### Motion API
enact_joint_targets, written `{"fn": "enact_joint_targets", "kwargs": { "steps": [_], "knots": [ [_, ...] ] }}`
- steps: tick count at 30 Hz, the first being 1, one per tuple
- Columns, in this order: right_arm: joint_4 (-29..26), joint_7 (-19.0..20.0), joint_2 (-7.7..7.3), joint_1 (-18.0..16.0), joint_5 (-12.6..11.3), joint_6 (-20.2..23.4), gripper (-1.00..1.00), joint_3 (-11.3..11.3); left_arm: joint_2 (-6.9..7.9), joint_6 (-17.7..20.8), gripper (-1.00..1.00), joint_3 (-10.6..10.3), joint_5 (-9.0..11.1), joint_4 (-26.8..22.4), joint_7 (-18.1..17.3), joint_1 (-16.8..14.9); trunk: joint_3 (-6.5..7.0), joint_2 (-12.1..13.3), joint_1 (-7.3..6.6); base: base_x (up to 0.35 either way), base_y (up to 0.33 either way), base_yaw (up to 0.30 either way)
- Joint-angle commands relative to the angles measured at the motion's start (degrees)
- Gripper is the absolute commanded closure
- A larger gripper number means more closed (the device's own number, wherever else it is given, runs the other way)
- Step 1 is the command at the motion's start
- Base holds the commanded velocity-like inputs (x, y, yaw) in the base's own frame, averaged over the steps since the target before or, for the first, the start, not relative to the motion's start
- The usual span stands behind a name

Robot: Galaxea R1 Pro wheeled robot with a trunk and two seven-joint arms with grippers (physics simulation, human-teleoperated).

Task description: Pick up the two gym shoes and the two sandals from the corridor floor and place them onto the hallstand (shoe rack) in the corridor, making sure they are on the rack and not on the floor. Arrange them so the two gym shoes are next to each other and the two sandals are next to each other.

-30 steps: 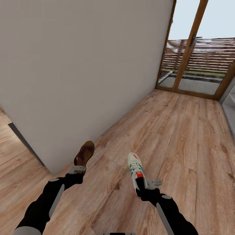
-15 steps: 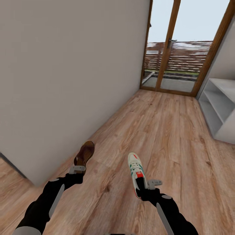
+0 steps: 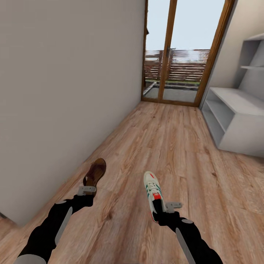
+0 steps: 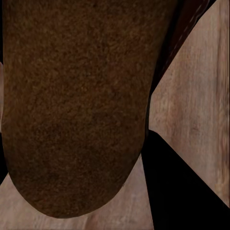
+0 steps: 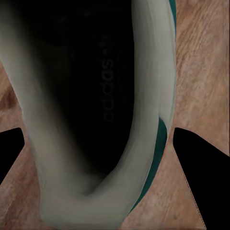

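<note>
My left gripper (image 3: 87,187) is shut on the heel end of a brown sandal (image 3: 95,172), carried above the wood-plank corridor floor (image 3: 172,154); close up, the sandal (image 4: 72,105) covers most of the left wrist view. A white gym shoe (image 3: 151,189) with green stripes and a red-orange tongue is held at its heel by my shut right gripper (image 3: 161,209); its dark opening (image 5: 91,96) faces the right wrist camera. The pale grey hallstand (image 3: 234,117) with open shelf bays stands at the right, with a stepped wall shelf (image 3: 253,55) above it.
A plain grey wall (image 3: 66,91) runs along the left. A wooden-framed glass door (image 3: 179,55) closes the corridor's far end, with a slatted fence outside. Open floor lies between me and the hallstand.
The whole view has swung to the right: the door has shifted left and the hallstand has come further into view. Both arms hold their shoes as before.
</note>
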Motion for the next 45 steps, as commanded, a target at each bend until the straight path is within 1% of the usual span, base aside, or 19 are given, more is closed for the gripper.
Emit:
{"fn": "enact_joint_targets", "kwargs": {
  "steps": [1, 8, 20, 34, 40, 45],
  "knots": [
    [-0.1, -0.1, 0.01, 0.0, -0.4, 0.3, 1.00, 0.0, 0.00, 0.4, 1.00, 0.1, 0.3, -0.1, -0.3, 0.0, 0.01, 0.0, -0.01, 0.000, 0.000, -0.277],
    [-0.1, -0.1, 0.01, 0.0, -0.4, 0.3, 1.00, 0.0, 0.00, 0.4, 1.00, 0.1, 0.3, -0.1, -0.3, 0.0, 0.41, 0.0, -0.01, 0.082, 0.000, -0.271],
    [-0.1, -0.1, 0.01, 0.0, -0.4, 0.3, 1.00, 0.0, -0.01, 0.4, 1.00, 0.1, 0.3, -0.1, -0.3, 0.0, 1.08, 0.0, -0.01, 0.312, 0.000, -0.253],
    [0.0, -0.1, 0.01, 0.0, -0.4, 0.3, 1.00, 0.0, -0.06, 0.4, 1.00, 0.0, 0.3, -0.1, -0.3, 0.0, 1.14, 0.0, -0.01, 0.341, 0.000, -0.018],
    [0.0, -0.1, 0.01, 0.0, -0.4, 0.3, 1.00, 0.0, -0.05, 0.4, 1.00, 0.0, 0.3, -0.1, -0.3, 0.0, 1.22, 0.0, -0.01, 0.341, 0.000, -0.149],
    [0.0, 0.0, 0.01, 0.0, -0.4, 0.3, 1.00, 0.0, -0.08, 0.4, 1.00, 0.0, 0.3, 0.0, -0.4, 0.0, 1.23, 0.0, -0.01, 0.341, 0.006, -0.027]
  ]
}}
